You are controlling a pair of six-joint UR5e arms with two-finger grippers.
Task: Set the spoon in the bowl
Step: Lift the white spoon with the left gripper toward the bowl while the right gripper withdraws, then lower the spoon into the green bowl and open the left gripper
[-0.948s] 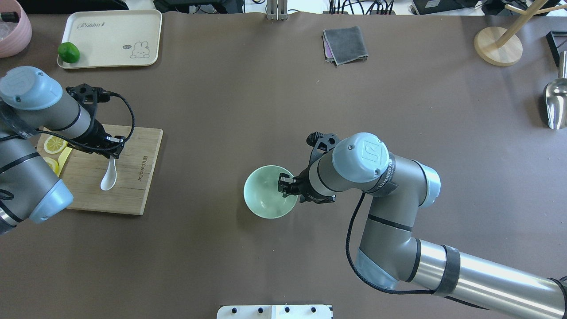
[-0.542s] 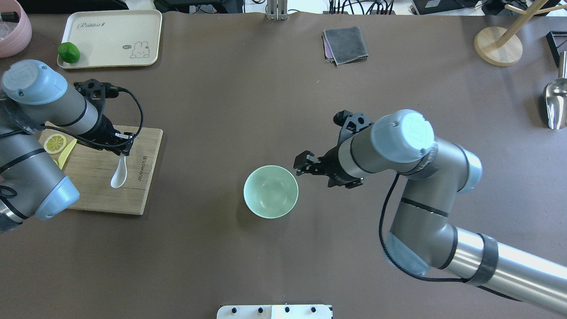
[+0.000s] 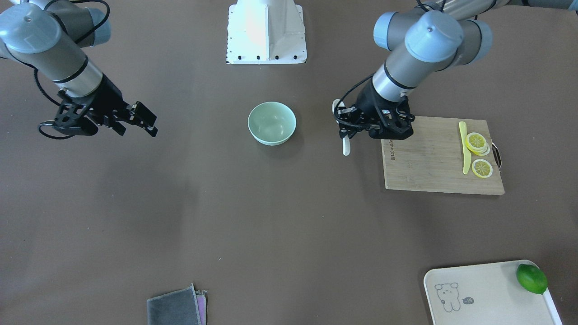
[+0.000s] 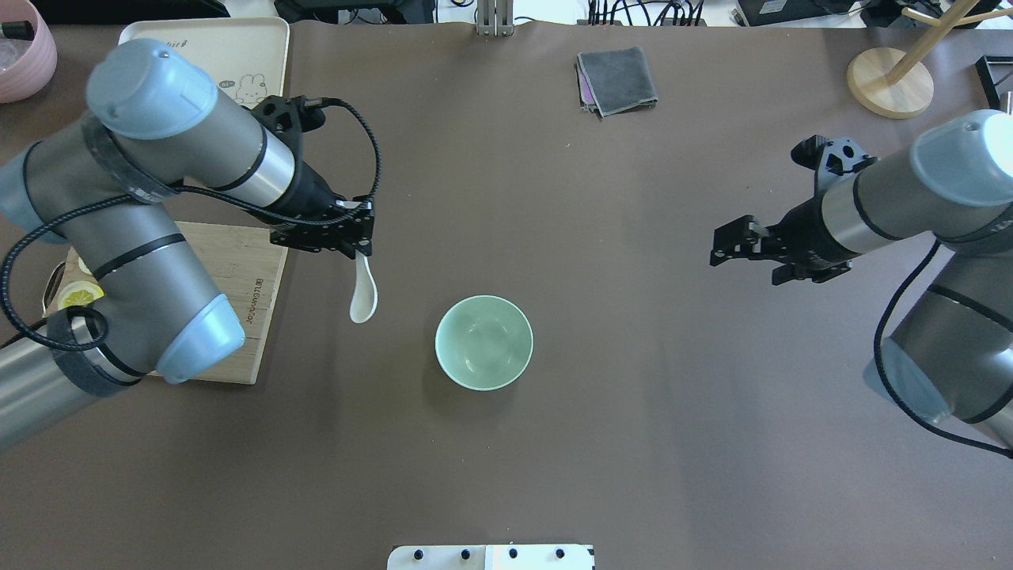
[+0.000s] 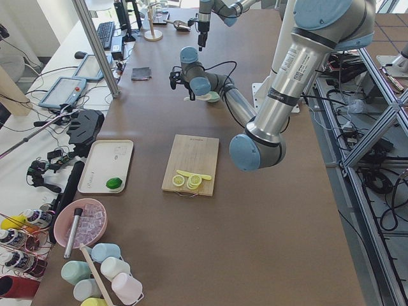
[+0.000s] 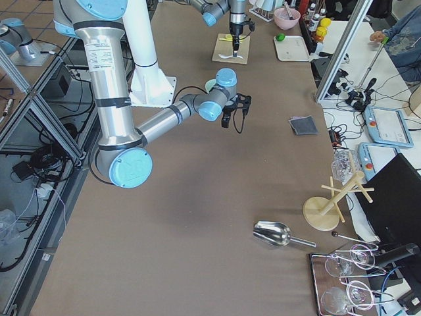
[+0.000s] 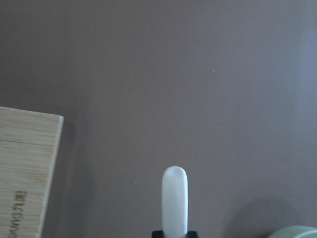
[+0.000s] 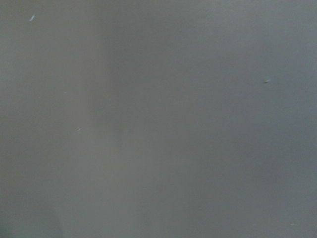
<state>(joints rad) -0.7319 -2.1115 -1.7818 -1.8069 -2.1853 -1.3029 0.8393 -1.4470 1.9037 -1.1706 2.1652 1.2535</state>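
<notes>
A glossy white spoon (image 4: 363, 294) with an oval scoop is gripped by its short handle in the left end effector (image 4: 358, 247). It is held over the bench (image 4: 554, 198), near the left of the pale green bowl (image 4: 483, 342). The right end effector (image 4: 726, 242) is spread wide and empty, well off to the right.

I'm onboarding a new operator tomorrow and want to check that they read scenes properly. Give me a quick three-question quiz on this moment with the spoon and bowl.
1. True or false: the spoon already lies in the bowl.
2. Fill in: the right gripper holds ___.
3. The spoon is held by: A) the left gripper; B) the right gripper; C) neither.

Key: 1 false; 2 nothing; 3 A.
</notes>
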